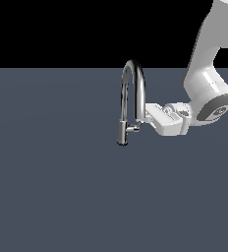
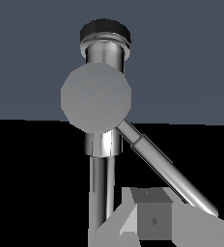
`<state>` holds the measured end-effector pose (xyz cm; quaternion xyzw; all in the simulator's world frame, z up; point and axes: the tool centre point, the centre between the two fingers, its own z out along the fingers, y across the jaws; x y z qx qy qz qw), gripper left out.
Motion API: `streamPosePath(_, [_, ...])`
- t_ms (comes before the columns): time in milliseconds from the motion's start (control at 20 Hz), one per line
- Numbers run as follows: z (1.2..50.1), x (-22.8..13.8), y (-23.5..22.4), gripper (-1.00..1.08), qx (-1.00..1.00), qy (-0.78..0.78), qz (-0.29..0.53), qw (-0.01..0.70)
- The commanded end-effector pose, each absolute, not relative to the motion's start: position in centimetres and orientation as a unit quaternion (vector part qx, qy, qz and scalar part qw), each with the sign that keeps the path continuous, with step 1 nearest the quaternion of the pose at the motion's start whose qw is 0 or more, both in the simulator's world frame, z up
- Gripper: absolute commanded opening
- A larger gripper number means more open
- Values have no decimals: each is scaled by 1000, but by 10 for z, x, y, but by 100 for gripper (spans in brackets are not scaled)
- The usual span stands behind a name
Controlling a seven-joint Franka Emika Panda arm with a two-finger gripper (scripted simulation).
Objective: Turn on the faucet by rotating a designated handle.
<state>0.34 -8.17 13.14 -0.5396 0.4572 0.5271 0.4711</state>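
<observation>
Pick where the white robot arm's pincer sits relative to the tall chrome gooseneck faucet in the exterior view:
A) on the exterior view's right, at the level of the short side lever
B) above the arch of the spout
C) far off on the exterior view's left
A: the pincer reaches in from the exterior view's right toward the short chrome side lever low on the tall chrome gooseneck faucet.

A flat slate-blue floor fills the scene, and the chrome faucet stands upright on it, base planted near the middle.
</observation>
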Motion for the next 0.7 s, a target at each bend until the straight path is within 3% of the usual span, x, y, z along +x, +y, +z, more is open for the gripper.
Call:
streamPosePath(0, [117,-13,-91,-100,-531,466,531,467])
streamPosePath(150, [128,-6,-83,-100,-539,456,529,471])
streamPosePath(650, [66,-30,-94,-100,-532,466,531,467])
